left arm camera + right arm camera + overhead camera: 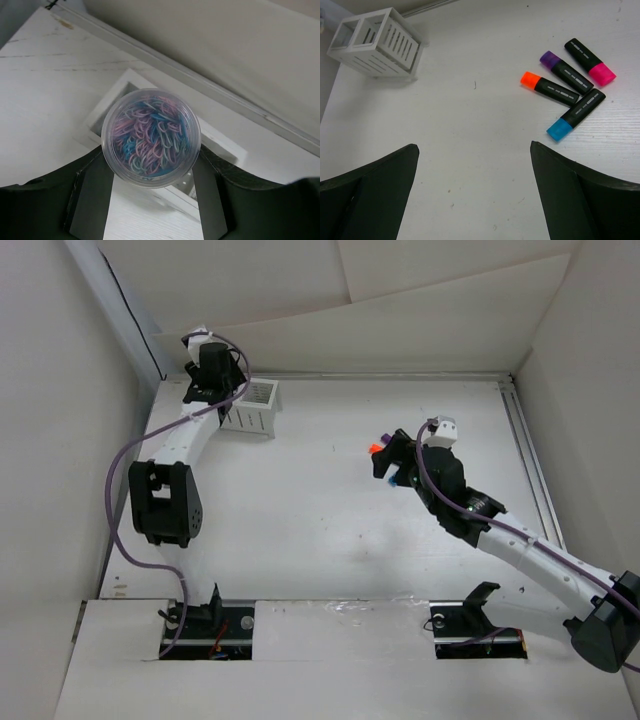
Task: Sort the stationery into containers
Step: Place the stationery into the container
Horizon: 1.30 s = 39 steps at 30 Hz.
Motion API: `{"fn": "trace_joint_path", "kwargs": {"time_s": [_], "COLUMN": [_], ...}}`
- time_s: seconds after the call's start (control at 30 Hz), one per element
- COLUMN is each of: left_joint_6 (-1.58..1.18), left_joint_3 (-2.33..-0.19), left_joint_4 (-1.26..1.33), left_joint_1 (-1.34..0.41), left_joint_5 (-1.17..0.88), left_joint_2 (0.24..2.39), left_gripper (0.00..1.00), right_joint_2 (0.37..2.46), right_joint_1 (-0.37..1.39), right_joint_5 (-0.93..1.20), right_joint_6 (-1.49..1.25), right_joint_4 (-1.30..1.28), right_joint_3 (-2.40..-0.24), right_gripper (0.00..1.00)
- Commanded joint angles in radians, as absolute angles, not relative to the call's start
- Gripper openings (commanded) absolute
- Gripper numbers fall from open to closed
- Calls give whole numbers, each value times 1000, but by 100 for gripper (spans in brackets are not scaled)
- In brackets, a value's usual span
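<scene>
While the left arm reaches to the far-left of the table (320,530) in the top view, the left gripper (215,368) hangs over the left end of the organiser (255,402), and what it carries is hidden there by the wrist. The right gripper (397,455) hovers well to the right of the organiser, over a cluster of highlighters (377,447) of which only an orange, a purple and a blue cap peek out. Seen from the left wrist, the left gripper (150,167) is clamped on a clear round tub (151,137) packed with pink, blue and pale paper clips, one finger pressing each side of it. The tub is held above the organiser (222,145); which compartment lies beneath it I cannot tell, nor whether the two touch. From the right wrist, the right gripper (475,192) is spread wide and holds nothing, its fingers (370,195) above bare table (470,125). Four highlighters lie well to the right of the organiser (375,42): orange (550,88) and purple (567,72) side by side, pink (590,61) just beyond the purple one, and blue (576,115) crosswise at their black ends.
</scene>
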<state>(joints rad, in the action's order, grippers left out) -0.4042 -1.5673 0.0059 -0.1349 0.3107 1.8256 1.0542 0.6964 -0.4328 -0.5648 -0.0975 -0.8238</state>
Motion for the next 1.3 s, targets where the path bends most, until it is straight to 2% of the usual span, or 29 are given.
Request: {"fn": "trace_joint_path", "kwargs": {"time_s": [0.0,0.4,0.8,0.93,1.27], "left_joint_6": [-345,-316,-307,-307,-298], "left_joint_3": [-1684,-1851,-1810,-1789,-1789], "left_joint_4": [-48,-137,-146,-146,-155], "left_joint_1": [-123,-123,-123,-123,-123], "left_joint_5": [327,357,390,399,399], "left_joint_2": [1863,2008,2017,2017,2016], "left_gripper": [37,37,38,43,62], "right_joint_2": [1032,1032,1032,1032,1032], "right_joint_1": [707,716,716,716,716], "right_joint_5": [-422,-433,-433,-433,-433], "right_joint_6": [-552,-552,-552,-552,-543], "right_joint_4": [-58,-58,-58,-58,-58], "right_joint_3": [-867,-867,-867,-867,-867], "right_gripper": [99,99,99,99,99]}}
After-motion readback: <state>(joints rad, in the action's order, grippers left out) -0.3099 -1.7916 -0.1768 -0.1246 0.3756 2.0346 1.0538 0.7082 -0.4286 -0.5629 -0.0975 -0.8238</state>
